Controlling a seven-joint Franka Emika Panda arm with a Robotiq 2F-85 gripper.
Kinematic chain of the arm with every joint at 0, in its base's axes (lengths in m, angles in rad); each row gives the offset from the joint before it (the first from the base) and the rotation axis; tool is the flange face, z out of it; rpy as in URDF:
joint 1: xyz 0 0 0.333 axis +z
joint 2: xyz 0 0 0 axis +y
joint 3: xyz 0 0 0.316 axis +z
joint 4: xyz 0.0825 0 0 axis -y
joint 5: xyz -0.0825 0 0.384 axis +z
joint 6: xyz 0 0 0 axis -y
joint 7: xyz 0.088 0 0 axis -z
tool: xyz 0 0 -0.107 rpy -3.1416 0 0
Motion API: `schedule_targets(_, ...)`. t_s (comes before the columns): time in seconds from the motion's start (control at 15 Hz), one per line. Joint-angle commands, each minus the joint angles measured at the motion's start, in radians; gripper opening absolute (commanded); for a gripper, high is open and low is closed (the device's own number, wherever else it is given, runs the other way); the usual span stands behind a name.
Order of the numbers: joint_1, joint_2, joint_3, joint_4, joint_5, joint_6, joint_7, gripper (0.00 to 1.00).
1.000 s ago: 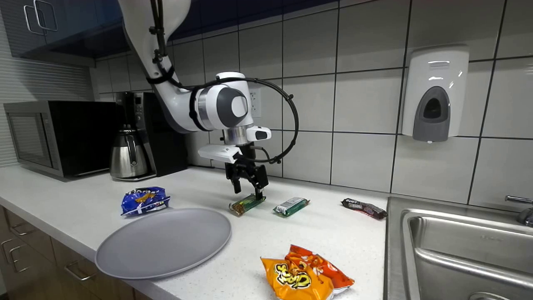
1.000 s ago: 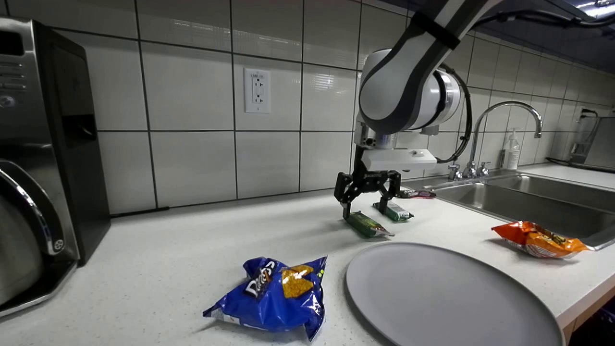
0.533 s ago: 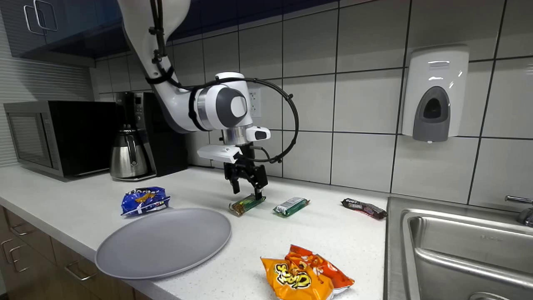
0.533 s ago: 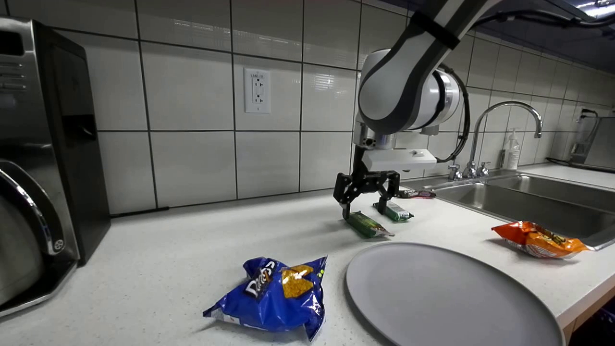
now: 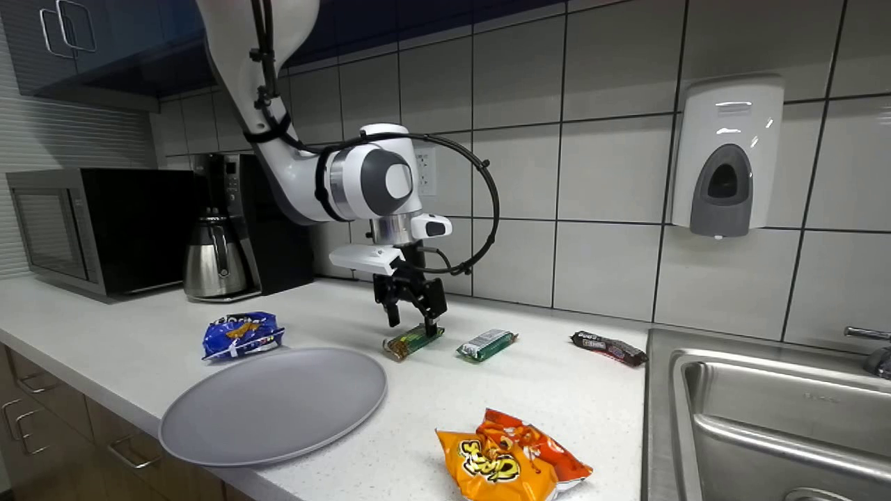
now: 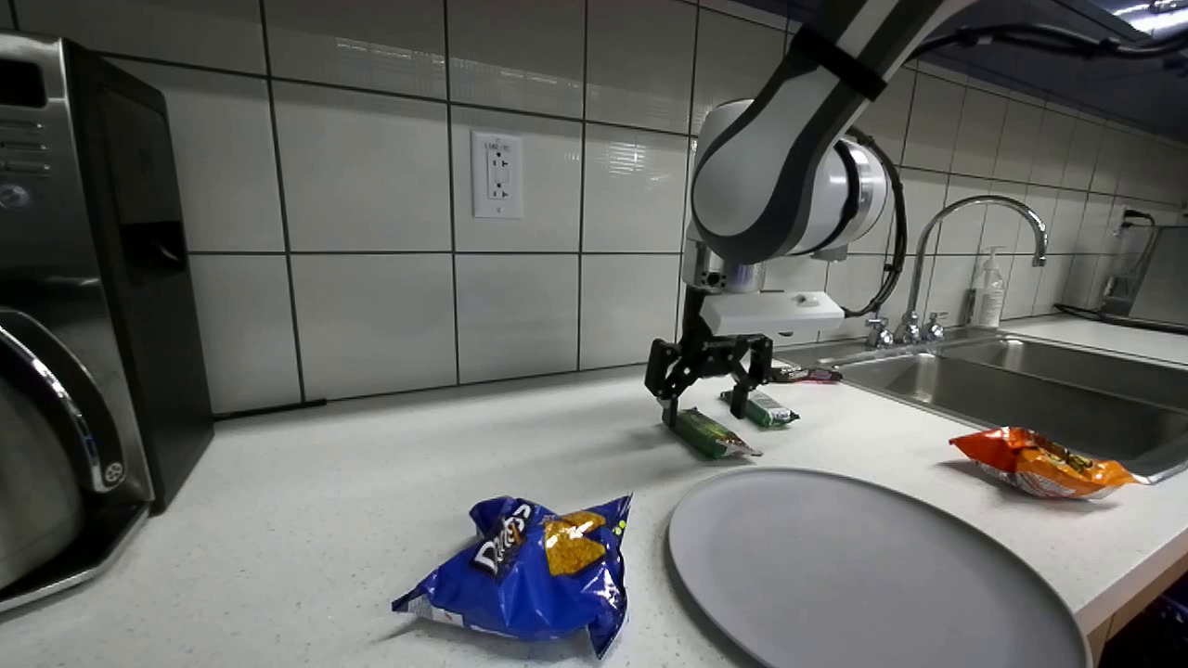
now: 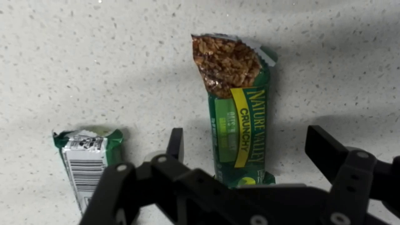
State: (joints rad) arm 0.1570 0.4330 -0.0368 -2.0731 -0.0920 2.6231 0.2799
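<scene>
The narrow green oblong snack bar in a shiny plastic wrapper [image 7: 239, 131] is lying flat on the white speckled surface [image 7: 125, 68], with its printed face upwards. It reads "Nature Valley Crunchy" (the letters run lengthwise). Brown oats appear on one end, where the whitish wrapper edge is curled.

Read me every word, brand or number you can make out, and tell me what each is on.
"NATURE VALLEY": on the granola bar
"CRUNCHY": same bar
"OATS": same bar; words after it blurred
"Doritos": on the blue bag
Orange bag: lettering too creased to read fully
Too small or blurred: print on second green bar, dark wrapper, wall outlet, soap bottle, sink
</scene>
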Motion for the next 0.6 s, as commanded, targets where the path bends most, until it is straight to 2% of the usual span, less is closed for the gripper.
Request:
schedule_targets(0.0,-0.015,0.007,0.014,0.015,0.014,-0.031,-0.036,1.00)
schedule_targets(0.27,-0.017,0.011,0.013,0.016,0.015,-0.029,-0.042,1.00)
schedule_targets(0.33,-0.019,0.011,0.015,0.016,0.018,-0.027,-0.044,0.75)
schedule_targets(0.4,-0.020,0.011,0.014,0.015,0.019,-0.025,-0.045,0.74)
schedule_targets(0.53,-0.021,0.010,0.014,0.013,0.019,-0.024,-0.046,0.58)
